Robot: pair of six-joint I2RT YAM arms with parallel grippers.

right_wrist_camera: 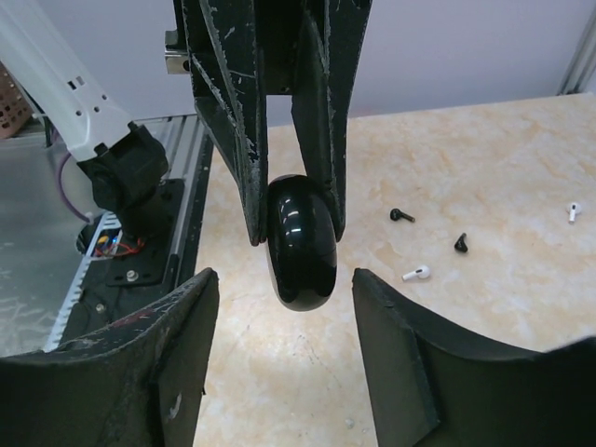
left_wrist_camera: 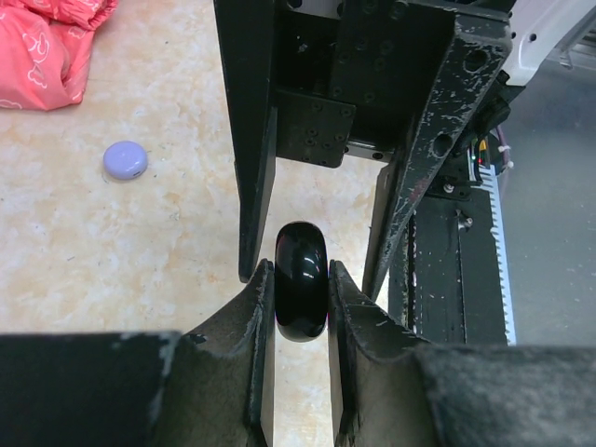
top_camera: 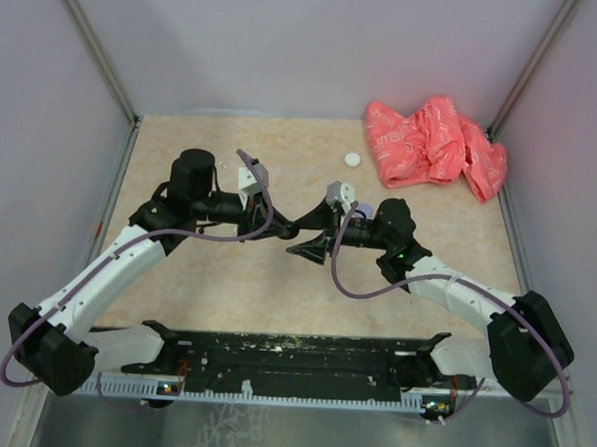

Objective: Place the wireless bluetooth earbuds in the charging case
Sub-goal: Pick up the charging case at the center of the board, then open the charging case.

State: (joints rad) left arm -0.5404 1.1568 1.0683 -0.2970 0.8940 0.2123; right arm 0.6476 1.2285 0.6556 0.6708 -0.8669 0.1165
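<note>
A glossy black round charging case (left_wrist_camera: 301, 279) hangs edge-on above the table, and my left gripper (left_wrist_camera: 300, 291) is shut on its two flat faces. In the right wrist view the same case (right_wrist_camera: 301, 242) sits between the left fingers (right_wrist_camera: 233, 140) coming down from above. My right gripper (right_wrist_camera: 284, 277) is open, its fingers standing on either side of the case's lower edge with a gap on each side. Both grippers meet at mid-table (top_camera: 298, 231). Loose earbuds lie on the table beyond: two black ones (right_wrist_camera: 400, 215) (right_wrist_camera: 460, 243) and two white ones (right_wrist_camera: 416, 274) (right_wrist_camera: 574, 211).
A lavender round case (left_wrist_camera: 125, 159) lies on the table, and a white round case (top_camera: 353, 158) sits toward the back. A crumpled pink cloth (top_camera: 433, 140) fills the back right corner. The black base rail (top_camera: 291, 358) runs along the near edge.
</note>
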